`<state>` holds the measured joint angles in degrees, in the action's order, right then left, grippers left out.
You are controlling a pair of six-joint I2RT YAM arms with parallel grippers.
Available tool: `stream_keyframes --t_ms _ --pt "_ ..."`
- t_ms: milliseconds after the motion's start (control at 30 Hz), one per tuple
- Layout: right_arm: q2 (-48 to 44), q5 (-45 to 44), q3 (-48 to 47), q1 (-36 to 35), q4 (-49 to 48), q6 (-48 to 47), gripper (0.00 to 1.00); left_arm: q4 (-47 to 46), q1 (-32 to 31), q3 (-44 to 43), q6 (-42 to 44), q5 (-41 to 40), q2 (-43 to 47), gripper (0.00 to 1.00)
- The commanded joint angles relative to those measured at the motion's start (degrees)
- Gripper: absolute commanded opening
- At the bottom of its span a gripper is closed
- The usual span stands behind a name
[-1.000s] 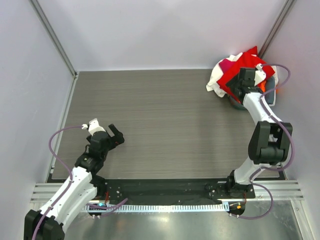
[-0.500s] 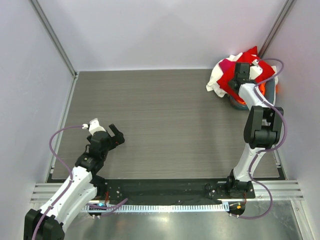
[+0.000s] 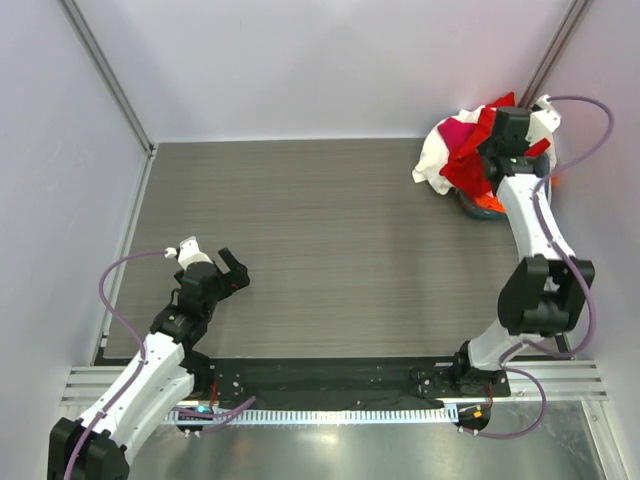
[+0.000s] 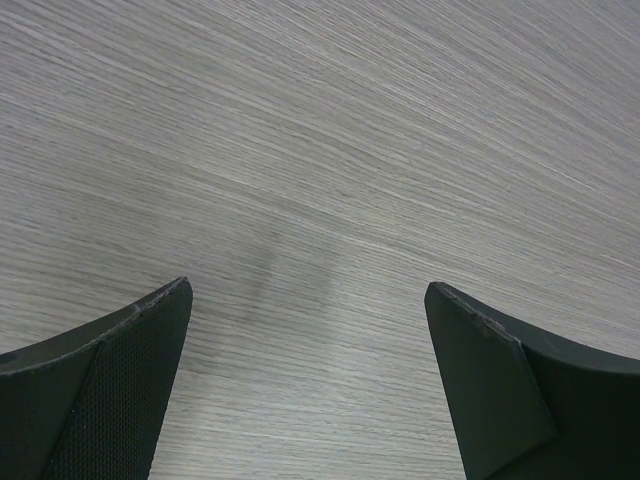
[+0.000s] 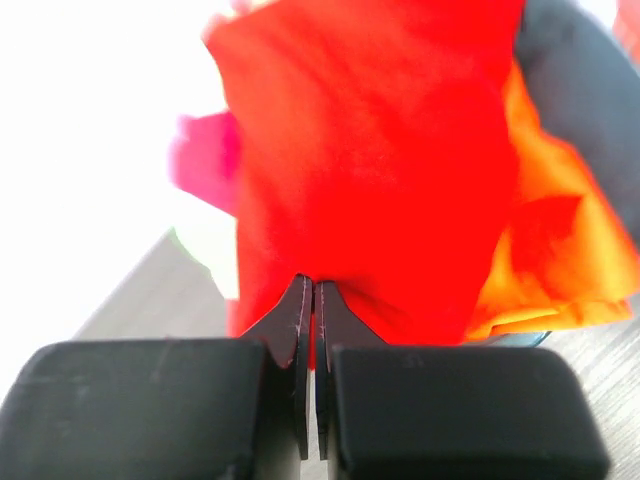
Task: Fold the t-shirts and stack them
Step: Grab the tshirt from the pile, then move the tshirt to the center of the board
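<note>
A heap of t-shirts fills the grey basket (image 3: 478, 207) at the back right. A bright red t-shirt (image 3: 466, 152) lies on top, with a white one (image 3: 432, 152), a magenta one (image 3: 452, 129) and an orange one (image 3: 491, 203) under it. My right gripper (image 3: 499, 138) is over the heap, shut on a fold of the red t-shirt (image 5: 380, 170). Its fingertips (image 5: 300, 300) pinch the red cloth between them. The orange cloth (image 5: 555, 250) hangs to the right of them. My left gripper (image 3: 212, 266) stands open near the front left, over bare table (image 4: 320, 160).
The grey wood-grain table (image 3: 320, 230) stretches between the two arms. White walls with metal posts (image 3: 105, 75) close the back and sides. A black rail (image 3: 330, 375) runs along the near edge.
My right gripper went from open to shut on the red t-shirt and shifted toward the back right over the heap. The red cloth is bunched up. The left arm has not moved.
</note>
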<state>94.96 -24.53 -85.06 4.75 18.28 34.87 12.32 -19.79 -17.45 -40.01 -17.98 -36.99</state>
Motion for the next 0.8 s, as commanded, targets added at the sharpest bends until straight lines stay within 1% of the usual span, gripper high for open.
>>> stream_keyframes --t_ms 0,33,100,133,167,200,233,267,300,333,367,433,467,533,600,667,700,733,767 --pt "-9.60 4.56 -0.46 -0.01 -2.73 -1.04 0.01 -2.38 0.02 -1.80 0.63 -0.30 0.52 1.00" --pt "-12.05 5.89 -0.90 -0.88 -2.64 -1.38 0.01 -2.38 0.02 -1.71 0.55 -0.30 0.61 1.00" --pt "-13.56 8.70 -5.01 -2.02 -0.72 -2.00 0.01 -2.47 0.02 -1.71 0.55 -0.30 0.69 1.00" --pt "-14.27 13.41 -6.86 -3.42 -0.01 -1.91 0.01 -2.56 0.02 -1.71 0.55 -0.30 0.61 1.00" --pt "-15.23 16.59 -10.88 -4.13 0.69 -1.48 0.01 -2.47 0.02 -1.71 0.55 -0.30 0.69 1.00" --pt "-15.68 19.23 -12.57 -4.75 1.92 1.40 0.01 -2.56 0.10 -1.71 0.63 -0.22 0.52 1.00" --pt "-16.12 23.79 -13.98 -7.36 2.02 2.73 0.01 -2.65 0.10 -1.71 0.63 -0.22 0.52 1.00" --pt "-16.47 26.18 -16.35 -12.79 2.02 3.61 0.01 -2.65 0.02 -1.79 0.63 -0.22 0.52 1.00" --pt "-16.30 26.99 -17.41 -15.88 1.93 4.75 0.01 -2.65 0.02 -1.71 0.63 -0.13 0.34 1.00" --pt "-16.03 29.69 -19.16 -18.61 2.02 5.98 0.01 -2.65 0.02 -1.79 0.72 -0.13 0.26 1.00" --pt "-15.51 31.55 -19.70 -23.77 2.02 7.30 0.01 -2.13 0.02 -1.97 0.90 -0.13 0.34 1.00" --pt "-13.49 36.20 -21.89 -27.59 1.23 11.07 0.01 -1.51 0.02 -2.23 0.90 -0.83 1.04 1.00" --pt "-12.79 41.10 -22.86 -29.52 1.14 12.05 0.01 -1.33 0.02 -2.06 0.81 -1.09 1.57 1.00" --pt "-12.16 43.86 -24.54 -30.33 0.88 13.81 0.01 -0.98 0.02 -1.62 0.72 -1.53 3.06 1.00" --pt "-14.60 41.95 -24.02 -30.33 0.61 12.86 0.01 -0.63 0.02 -1.01 0.55 -1.97 4.20 1.00" --pt "-17.60 36.43 -19.20 -30.33 0.61 9.80 0.01 -0.63 0.02 -0.65 0.55 -2.15 5.96 1.00" --pt "-19.27 29.00 -16.48 -30.24 0.61 9.17 0.01 -0.54 0.02 -0.48 0.63 -2.32 6.66 1.00" --pt "-22.94 25.36 -9.50 -30.24 0.61 8.99 0.01 -0.45 0.02 -0.30 0.63 -2.85 7.11 1.00" --pt "-24.71 21.58 -5.60 -30.24 0.61 9.59 0.01 -0.19 0.02 -0.13 0.55 -3.20 8.15 1.00"
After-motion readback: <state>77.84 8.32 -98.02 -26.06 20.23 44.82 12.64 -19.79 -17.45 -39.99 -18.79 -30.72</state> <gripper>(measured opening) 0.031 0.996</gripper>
